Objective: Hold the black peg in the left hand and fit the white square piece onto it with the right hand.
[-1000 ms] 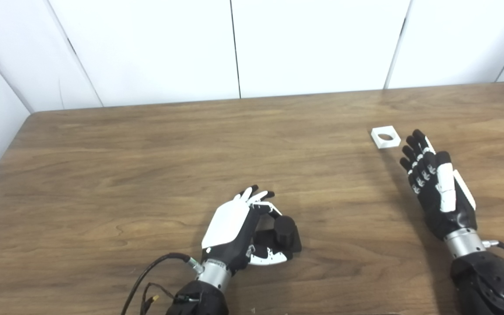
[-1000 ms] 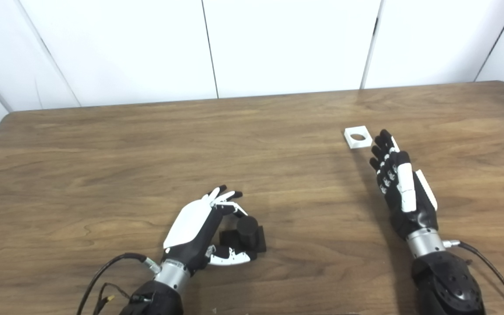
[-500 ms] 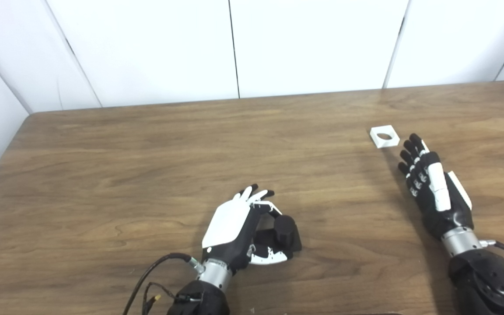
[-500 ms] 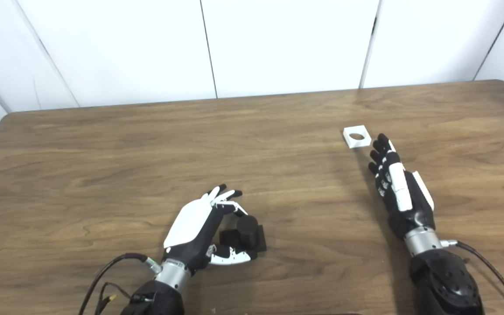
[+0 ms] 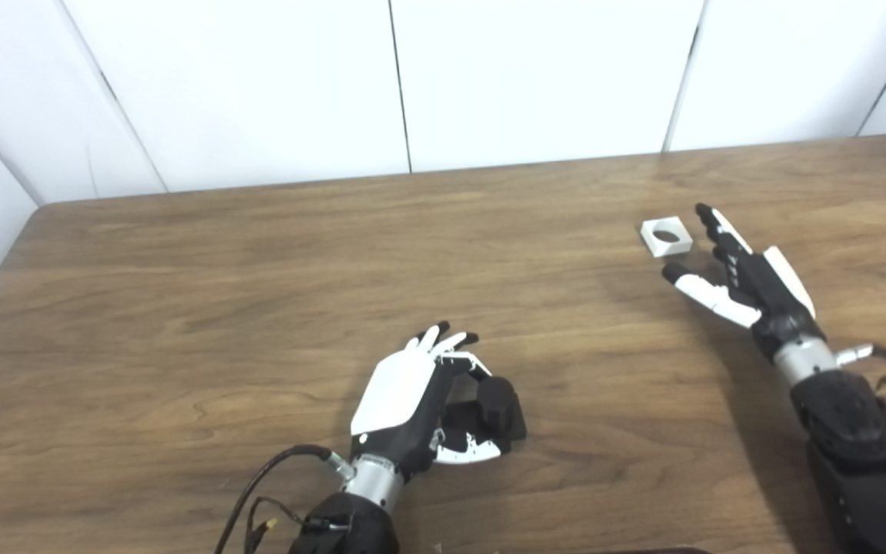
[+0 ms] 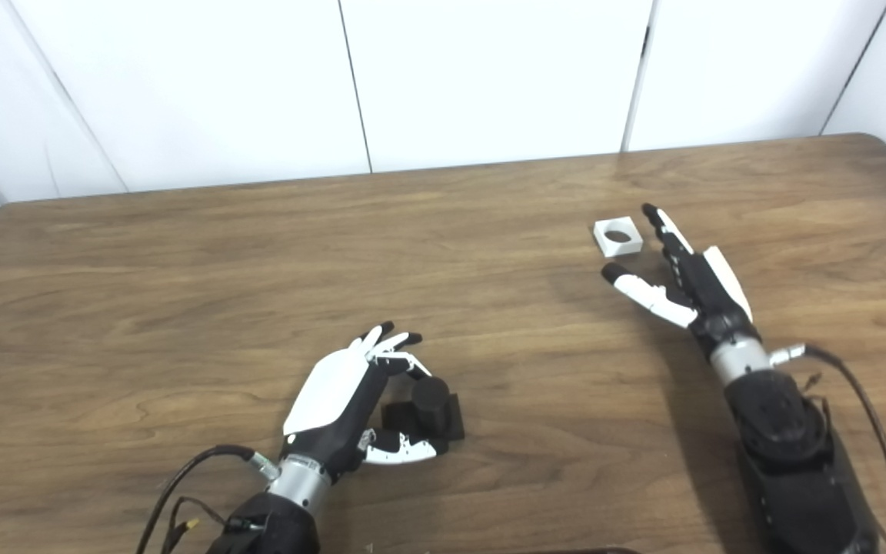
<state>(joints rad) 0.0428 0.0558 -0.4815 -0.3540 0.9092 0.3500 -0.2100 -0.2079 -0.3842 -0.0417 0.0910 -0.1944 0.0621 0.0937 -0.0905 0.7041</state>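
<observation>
Room bright, light even and diffuse, from overhead. White wall panels (image 5: 543,77) near overexposed, seams still visible. Wooden table (image 5: 181,308) shows soft sheen along far edge, no hard glare. Shadows faint, soft-edged: dim patch left of right hand (image 5: 751,281), darker one under left hand (image 5: 412,400). Slight softness overall; table edges bow a little toward corners.

You were looking at a wooden surface (image 5: 258,261) set against white walls.

The brown wood grain ran across your view, and the far corners of the top were rounded. Behind it stood white wall panels (image 5: 535,77) split by thin dark vertical seams, with angled panels closing in at both sides. The light was even and soft, leaving only faint shadows on the wood.
</observation>
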